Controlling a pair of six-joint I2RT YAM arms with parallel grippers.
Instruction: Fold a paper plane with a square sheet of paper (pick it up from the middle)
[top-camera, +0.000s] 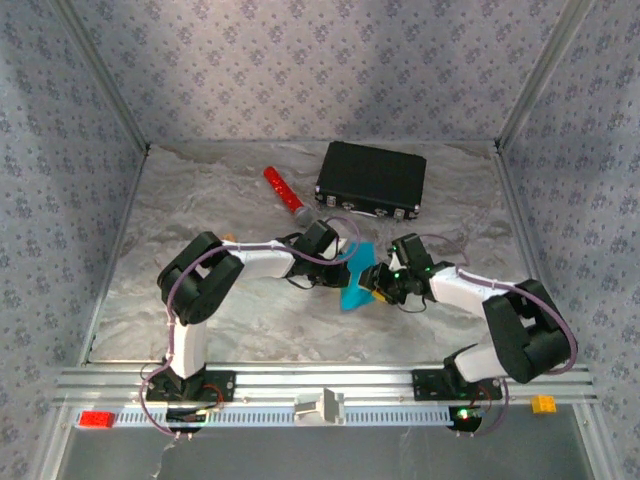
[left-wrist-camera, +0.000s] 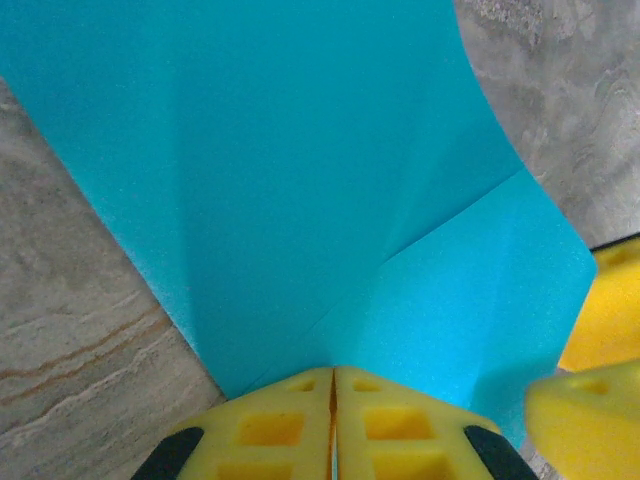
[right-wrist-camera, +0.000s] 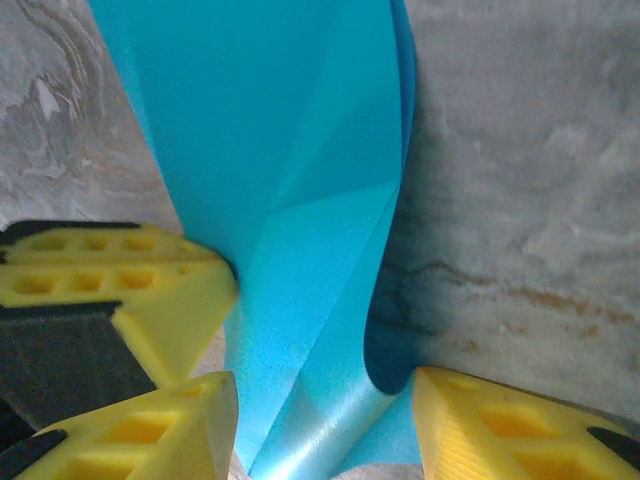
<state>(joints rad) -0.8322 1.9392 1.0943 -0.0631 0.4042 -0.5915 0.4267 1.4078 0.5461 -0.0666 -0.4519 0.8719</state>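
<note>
My L gripper (left-wrist-camera: 333, 425) pinches the square sheet of paper (left-wrist-camera: 300, 170) (thin, floppy); R gripper (right-wrist-camera: 325, 425) open astride it, grab near crease.

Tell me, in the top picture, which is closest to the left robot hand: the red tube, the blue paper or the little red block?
1. Blue paper: pinched in the left gripper, mid-table.
2. Red tube: farther back, toward the left.
3. Red block: near edge, far left.

Bright cyan-blue square sheet of paper (top-camera: 357, 275), partly folded, diagonal crease showing, one side curled upward, near the middle of the table (top-camera: 200, 300)
</note>
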